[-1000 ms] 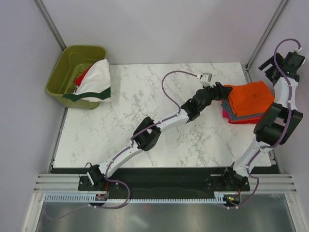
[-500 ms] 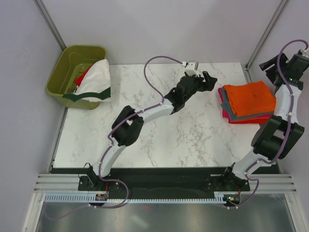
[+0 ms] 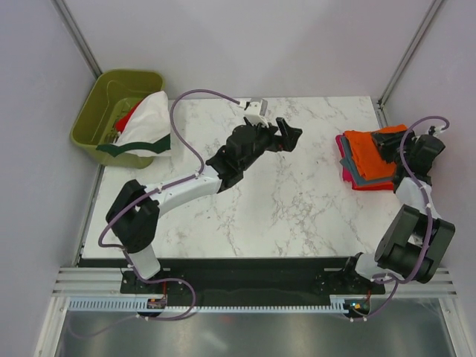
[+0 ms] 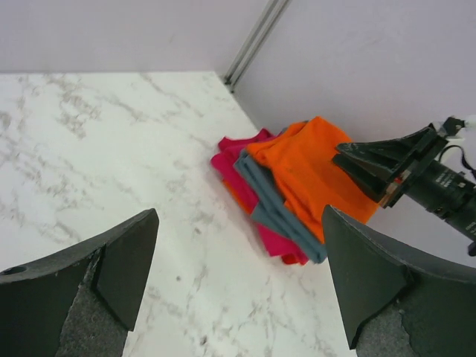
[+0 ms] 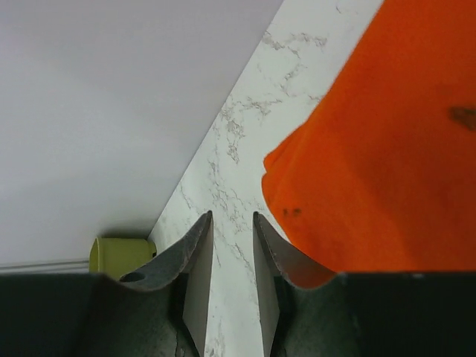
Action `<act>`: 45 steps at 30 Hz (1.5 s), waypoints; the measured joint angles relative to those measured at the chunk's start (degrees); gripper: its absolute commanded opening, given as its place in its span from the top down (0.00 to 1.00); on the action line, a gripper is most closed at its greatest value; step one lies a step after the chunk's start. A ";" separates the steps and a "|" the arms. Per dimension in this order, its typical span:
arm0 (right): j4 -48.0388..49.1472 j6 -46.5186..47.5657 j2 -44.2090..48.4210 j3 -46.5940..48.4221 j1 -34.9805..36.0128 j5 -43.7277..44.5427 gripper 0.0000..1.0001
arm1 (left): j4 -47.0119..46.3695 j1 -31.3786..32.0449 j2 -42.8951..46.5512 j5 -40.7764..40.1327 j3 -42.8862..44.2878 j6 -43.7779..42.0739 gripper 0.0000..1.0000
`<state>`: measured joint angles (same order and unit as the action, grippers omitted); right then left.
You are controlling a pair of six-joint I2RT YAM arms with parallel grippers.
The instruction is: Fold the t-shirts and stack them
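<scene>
Starting from the folded stack (image 3: 366, 161) at the table's far right: orange t-shirt (image 3: 367, 148) on top, blue-grey and magenta beneath. I judge them light and limp, best pinched at a folded edge. The white green-trimmed shirt (image 3: 147, 123) drapes over the olive bin (image 3: 95, 108), far left of the stack. My right gripper (image 3: 392, 141) hovers over the stack, jaws nearly closed on nothing; my left gripper (image 3: 282, 134) hangs mid-table, jaws wide

From my overhead view the right gripper (image 3: 387, 143) covers the stack's (image 3: 364, 160) right side. My right wrist view cuts the orange t-shirt (image 5: 387, 163) off at the right edge. The bin's (image 3: 111, 93) red cloth (image 3: 126, 115) is mostly buried under the white t-shirt (image 3: 149, 123).
</scene>
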<state>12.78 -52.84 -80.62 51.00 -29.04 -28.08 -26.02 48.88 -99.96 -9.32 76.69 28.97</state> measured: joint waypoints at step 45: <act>58.84 -38.71 -32.92 -7.21 -6.75 -5.95 0.74 | 6.93 -1.66 3.04 4.31 -8.31 0.15 0.04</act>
<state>71.61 -91.55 -113.54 43.79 -35.79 -34.02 -19.09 47.22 -96.92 -5.02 68.38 29.12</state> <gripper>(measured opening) 0.254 0.963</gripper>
